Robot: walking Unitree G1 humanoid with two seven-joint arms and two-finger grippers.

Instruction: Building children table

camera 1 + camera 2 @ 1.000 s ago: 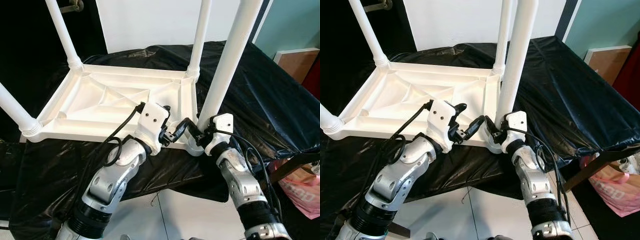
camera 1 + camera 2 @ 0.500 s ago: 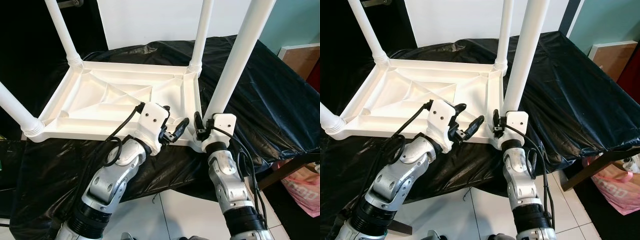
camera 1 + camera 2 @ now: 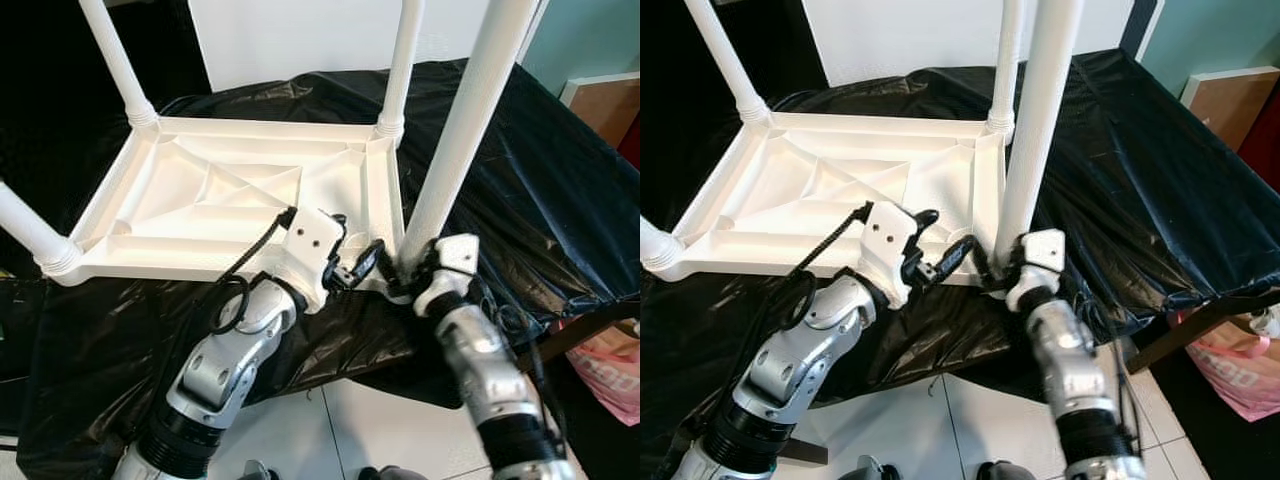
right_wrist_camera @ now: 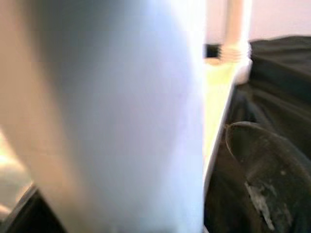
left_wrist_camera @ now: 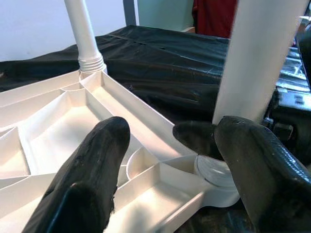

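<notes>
A white plastic children's table (image 3: 230,200) lies upside down on a black-covered table, with its legs pointing up. My right gripper (image 3: 410,272) is open around the base of the near right leg (image 3: 460,130), where that leg meets its corner socket (image 5: 214,170). In the right wrist view the leg (image 4: 121,121) looms close and blurred, with one black finger (image 4: 257,165) beside it. My left gripper (image 3: 355,268) stands open just left of that corner, above the tabletop's near rim. Its fingers (image 5: 92,174) are spread with nothing between them.
The black cover (image 3: 520,180) hangs over the near edge onto a white tiled floor (image 3: 380,430). A pink bag (image 3: 610,370) sits on the floor at the right, and a brown board (image 3: 600,100) leans at the far right. Three other white legs stand at the remaining corners.
My right wrist has twisted at the leg's base and the forearm has swung back to the right. The left gripper stays open in the same place. The camera has shifted slightly.
</notes>
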